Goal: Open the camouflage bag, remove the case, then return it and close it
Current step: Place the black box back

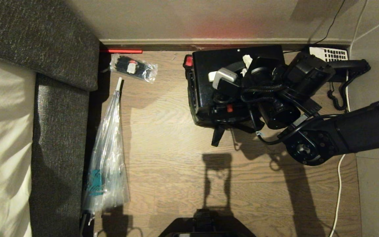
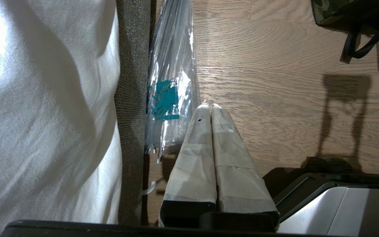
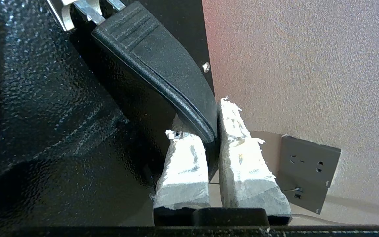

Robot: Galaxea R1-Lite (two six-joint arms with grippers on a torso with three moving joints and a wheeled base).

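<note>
Right arm [image 1: 357,131] over black case [image 1: 206,82] on wooden floor [image 1: 176,138]

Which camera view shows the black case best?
The head view: it shows the case whole by the wall, though partly covered. The right wrist view shows only its textured surface and its handle, held in the right gripper. The left wrist view does not show it.

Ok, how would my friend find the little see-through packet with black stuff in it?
Find the grey cushion by the wall. Right off its corner, on the wooden surface, lies the small clear packet, just near a red stick. Unlike the long clear umbrella next to it, it is short and full of black ties.
</note>
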